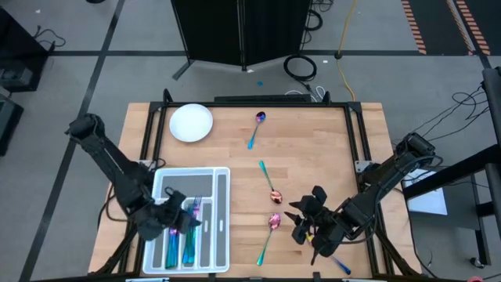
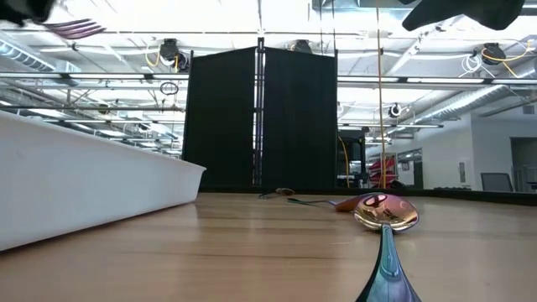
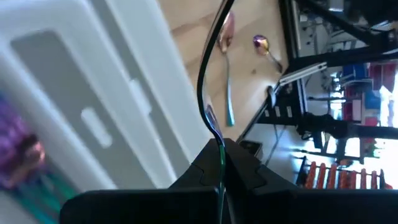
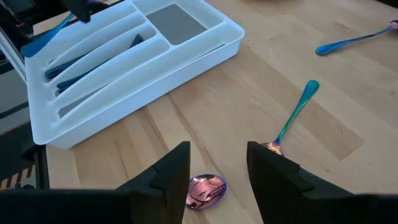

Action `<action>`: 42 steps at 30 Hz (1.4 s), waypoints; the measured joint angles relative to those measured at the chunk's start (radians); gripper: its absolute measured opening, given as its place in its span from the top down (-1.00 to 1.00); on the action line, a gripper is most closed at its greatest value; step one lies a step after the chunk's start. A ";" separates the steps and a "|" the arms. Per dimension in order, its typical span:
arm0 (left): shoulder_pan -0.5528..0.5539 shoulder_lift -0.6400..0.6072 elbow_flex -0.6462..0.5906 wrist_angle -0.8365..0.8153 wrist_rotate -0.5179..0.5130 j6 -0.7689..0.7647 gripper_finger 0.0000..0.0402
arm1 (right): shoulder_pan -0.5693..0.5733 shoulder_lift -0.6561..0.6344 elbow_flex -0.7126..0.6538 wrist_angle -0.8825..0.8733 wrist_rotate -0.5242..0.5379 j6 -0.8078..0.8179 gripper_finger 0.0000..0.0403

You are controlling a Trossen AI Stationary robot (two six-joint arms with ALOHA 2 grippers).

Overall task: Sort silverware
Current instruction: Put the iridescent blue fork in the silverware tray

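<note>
Silverware: four spoons [image 1: 268, 190] loose on counter [image 1: 313, 149], several pieces already in tray [image 1: 222, 205].

High view: left pincer [image 1: 188, 219] over tray; right pincer [image 1: 307, 223] beside nearest spoon [image 1: 273, 222].

Low view: fork [image 2: 77, 28] aloft above tray.

Left wrist view: left pincer clamped on fork, edge-on.

Right wrist view: right pincer's fingers [image 4: 171, 174] apart above spoon bowl.

Advice: lower fork lengthwise into matching slot before release.
</note>
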 joint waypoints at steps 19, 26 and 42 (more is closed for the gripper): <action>-0.166 0.224 0.000 -0.127 0.038 -0.442 0.99 | -0.017 0.000 0.000 0.021 -0.004 -0.060 0.28; -0.152 0.254 0.000 -0.115 0.076 -0.444 0.99 | -0.029 0.000 0.000 0.057 -0.008 -0.112 0.28; -0.132 0.257 0.000 -0.114 0.109 -0.445 0.83 | -0.029 0.000 0.000 0.057 -0.010 -0.114 0.28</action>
